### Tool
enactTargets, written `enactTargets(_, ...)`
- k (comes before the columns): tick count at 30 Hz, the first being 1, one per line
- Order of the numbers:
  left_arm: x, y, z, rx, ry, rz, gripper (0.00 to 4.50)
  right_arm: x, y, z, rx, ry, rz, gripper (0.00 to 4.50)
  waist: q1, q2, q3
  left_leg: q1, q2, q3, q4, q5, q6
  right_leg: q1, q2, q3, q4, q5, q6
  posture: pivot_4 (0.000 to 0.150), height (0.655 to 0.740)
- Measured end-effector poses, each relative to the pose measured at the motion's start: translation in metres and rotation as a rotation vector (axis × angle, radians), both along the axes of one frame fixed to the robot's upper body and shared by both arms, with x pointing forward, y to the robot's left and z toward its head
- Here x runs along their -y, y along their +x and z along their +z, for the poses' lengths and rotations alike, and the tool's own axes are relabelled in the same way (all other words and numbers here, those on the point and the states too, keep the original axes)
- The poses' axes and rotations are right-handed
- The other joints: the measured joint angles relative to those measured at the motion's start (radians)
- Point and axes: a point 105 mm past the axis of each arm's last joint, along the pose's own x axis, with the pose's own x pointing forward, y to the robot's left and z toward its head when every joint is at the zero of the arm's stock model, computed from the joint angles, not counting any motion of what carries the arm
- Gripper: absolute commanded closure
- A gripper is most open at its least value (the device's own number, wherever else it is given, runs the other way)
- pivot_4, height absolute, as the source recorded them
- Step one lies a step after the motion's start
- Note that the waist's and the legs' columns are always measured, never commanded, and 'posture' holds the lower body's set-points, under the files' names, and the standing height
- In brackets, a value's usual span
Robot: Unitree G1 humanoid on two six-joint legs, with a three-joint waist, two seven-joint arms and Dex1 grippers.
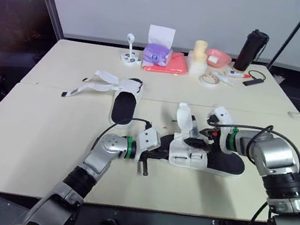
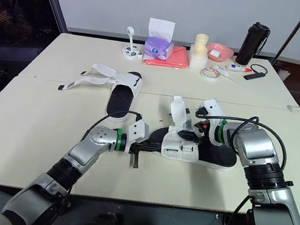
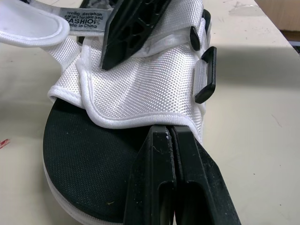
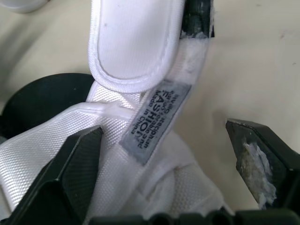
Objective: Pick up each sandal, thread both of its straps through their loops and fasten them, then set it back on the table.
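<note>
One white sandal with a black footbed [image 1: 190, 153] lies at the table's front centre, between my two grippers. My left gripper [image 1: 156, 154] is at its toe end, fingers [image 3: 161, 173] shut together over the footbed, tips against the hem of the white upper. My right gripper [image 4: 164, 138] is open, its fingers spread either side of the labelled white strap [image 4: 136, 42], which stands up loose. Black strap loops [image 3: 206, 75] show on the upper's side. The second sandal [image 1: 125, 100] lies further back to the left, with its straps [image 1: 95, 82] splayed open.
Along the table's far edge stand a purple tissue pack [image 1: 157, 54] on a red cloth, a stack of cups [image 1: 198, 54], a pink bowl [image 1: 218, 57], a tape roll [image 1: 209, 79] and a black bottle [image 1: 250, 49]. A seam crosses the table [image 1: 57, 87].
</note>
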Motion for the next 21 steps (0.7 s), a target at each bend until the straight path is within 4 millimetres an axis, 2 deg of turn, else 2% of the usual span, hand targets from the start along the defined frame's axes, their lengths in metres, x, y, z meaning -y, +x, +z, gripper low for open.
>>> enactTargets(6,0.000,0.000,0.000,0.000,0.000,0.001,4.50,0.001,0.006,0.005,0.011,0.008,-0.011,0.03,0.000,0.000,0.000,0.000,0.000,0.000,0.000,0.000,0.000,0.000,0.000,0.000,0.000,0.000,0.000,0.150,0.7400)
enactTargets(12,-0.001,0.000,0.000,-0.001,0.001,0.002,4.50,0.019,0.022,0.042,0.087,0.058,-0.119,0.03,-0.001,0.000,0.000,0.000,0.000,0.000,-0.001,0.000,0.000,-0.001,0.000,0.000,0.000,0.000,0.000,0.150,0.7400)
enactTargets(17,-0.001,0.001,0.000,0.001,0.000,0.002,4.50,0.029,0.025,0.033,0.062,0.042,-0.159,0.03,-0.003,0.000,0.000,0.000,0.000,0.000,-0.002,0.000,0.000,-0.001,0.000,0.000,0.000,0.000,0.000,0.150,0.7400)
enactTargets(21,0.000,0.001,0.000,0.001,-0.001,0.002,4.50,0.030,0.025,0.033,0.069,0.034,-0.159,0.03,-0.003,0.000,0.000,0.000,0.000,0.000,-0.002,0.000,0.000,-0.001,0.000,0.000,0.000,0.000,0.000,0.150,0.7400)
